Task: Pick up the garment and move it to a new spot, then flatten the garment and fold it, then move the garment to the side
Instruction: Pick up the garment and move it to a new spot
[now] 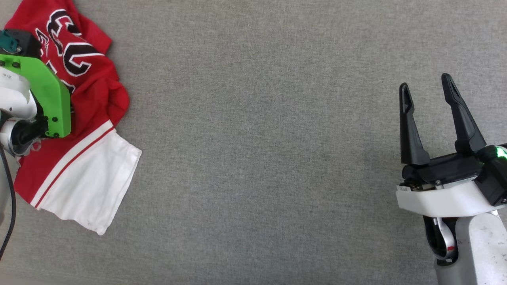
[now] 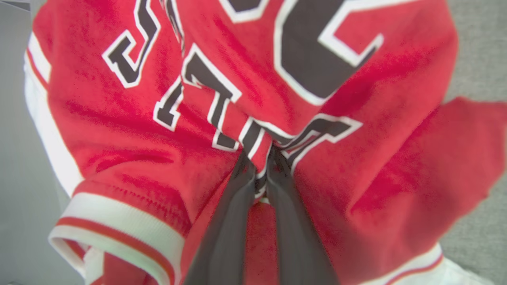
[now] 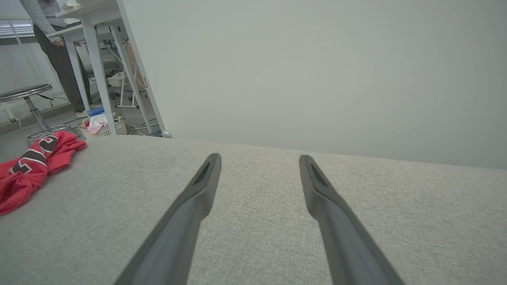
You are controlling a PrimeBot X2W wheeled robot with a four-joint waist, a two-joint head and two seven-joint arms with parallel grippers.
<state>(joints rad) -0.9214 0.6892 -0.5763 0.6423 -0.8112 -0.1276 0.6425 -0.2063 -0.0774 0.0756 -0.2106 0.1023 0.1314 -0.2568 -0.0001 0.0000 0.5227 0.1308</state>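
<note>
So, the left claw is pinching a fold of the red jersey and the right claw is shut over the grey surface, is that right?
Not quite: the right claw is open, its fingers spread apart over the grey surface, as the right wrist view shows. The left claw is indeed pinching a fold of the red jersey.

Grey fabric surface (image 1: 257,138); pale wall (image 3: 317,59); white table (image 3: 96,67), stool (image 3: 24,92) beyond.

Black digits with white outlines (image 1: 75,59) on the red garment (image 1: 91,91): a 2 and a 3 in the head view, lying sideways and creased. In the left wrist view, block letters (image 2: 198,71) of the same style crumple into folds (maybe an S, no whole word readable).
</note>
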